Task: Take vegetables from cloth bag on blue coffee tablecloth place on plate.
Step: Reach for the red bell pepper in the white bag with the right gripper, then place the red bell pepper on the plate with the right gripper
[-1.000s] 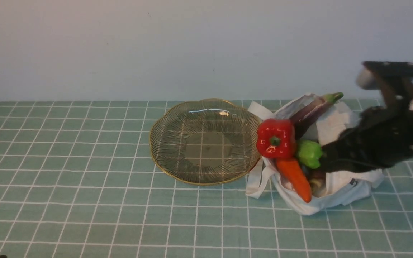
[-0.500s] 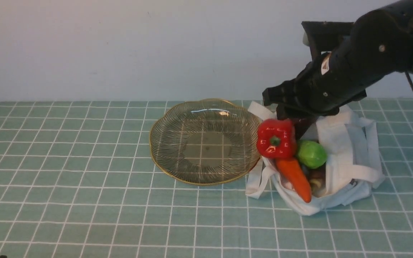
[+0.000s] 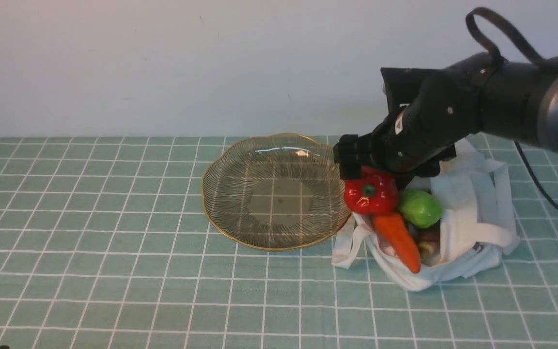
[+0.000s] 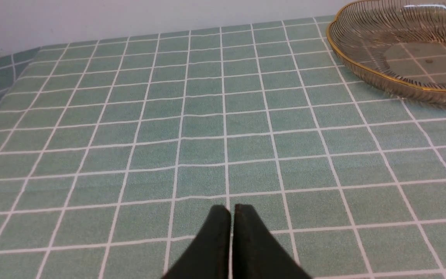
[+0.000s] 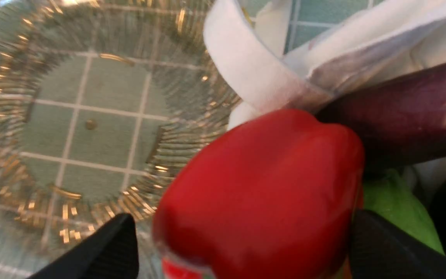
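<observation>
One scalloped, see-through ribbed glass plate with gold rim [image 3: 279, 208]. Right of it, one white fabric bag [image 3: 463, 242] holds one glossy red bell pepper [image 3: 371, 196], one orange tapering carrot [image 3: 397, 242], one round green vegetable [image 3: 420, 208], one smooth purple eggplant [image 5: 405, 112]. Black right gripper [image 5: 242, 248]: fingers apart, astride the pepper. Left gripper [image 4: 232, 240]: fingers closed. Writing: none legible.
</observation>
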Tool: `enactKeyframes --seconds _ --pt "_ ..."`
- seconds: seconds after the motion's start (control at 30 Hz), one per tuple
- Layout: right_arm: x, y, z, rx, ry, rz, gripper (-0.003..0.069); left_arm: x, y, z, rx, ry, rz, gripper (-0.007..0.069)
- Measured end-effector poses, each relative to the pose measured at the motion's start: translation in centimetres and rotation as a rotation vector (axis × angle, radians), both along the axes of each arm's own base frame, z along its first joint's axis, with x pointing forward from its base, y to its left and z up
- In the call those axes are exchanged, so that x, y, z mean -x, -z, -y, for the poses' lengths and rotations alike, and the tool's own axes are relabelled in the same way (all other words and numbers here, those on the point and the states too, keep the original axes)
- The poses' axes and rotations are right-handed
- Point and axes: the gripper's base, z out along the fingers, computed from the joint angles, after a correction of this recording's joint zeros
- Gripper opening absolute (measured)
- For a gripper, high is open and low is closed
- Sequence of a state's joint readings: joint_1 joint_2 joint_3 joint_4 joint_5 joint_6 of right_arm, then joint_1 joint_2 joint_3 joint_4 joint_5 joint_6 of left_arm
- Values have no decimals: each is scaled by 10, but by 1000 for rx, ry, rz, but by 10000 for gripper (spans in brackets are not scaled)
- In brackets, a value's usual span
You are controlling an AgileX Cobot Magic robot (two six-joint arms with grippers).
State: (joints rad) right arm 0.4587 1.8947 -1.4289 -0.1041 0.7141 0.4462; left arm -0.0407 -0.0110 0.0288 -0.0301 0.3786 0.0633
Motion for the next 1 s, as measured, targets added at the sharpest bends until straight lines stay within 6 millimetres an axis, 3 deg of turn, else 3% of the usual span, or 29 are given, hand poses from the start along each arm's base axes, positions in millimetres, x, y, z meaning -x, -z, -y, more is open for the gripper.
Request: enactKeyframes --seconds 0.37,0.47,0.6,0.7,0.8,0.87,0.93,1.0 --pt "-7 13 1 30 76 10 682 0 0 0 0 0 0 -5" --pt "-6 13 2 40 79 0 608 0 0 0 0 0 0 -5" --pt "-6 9 3 55 84 -15 603 0 0 0 0 0 0 -5" --pt "-6 -9 4 84 82 -24 603 0 0 0 0 0 0 -5" --pt "-6 -45 4 67 73 9 603 0 0 0 0 0 0 -5" --pt "-5 -60 3 50 62 26 603 0 0 0 0 0 0 -5" --pt "-2 -92 -2 -41 32 68 603 0 0 0 0 0 0 -5" --pt "-2 -101 -10 -105 -16 88 603 0 0 0 0 0 0 -5"
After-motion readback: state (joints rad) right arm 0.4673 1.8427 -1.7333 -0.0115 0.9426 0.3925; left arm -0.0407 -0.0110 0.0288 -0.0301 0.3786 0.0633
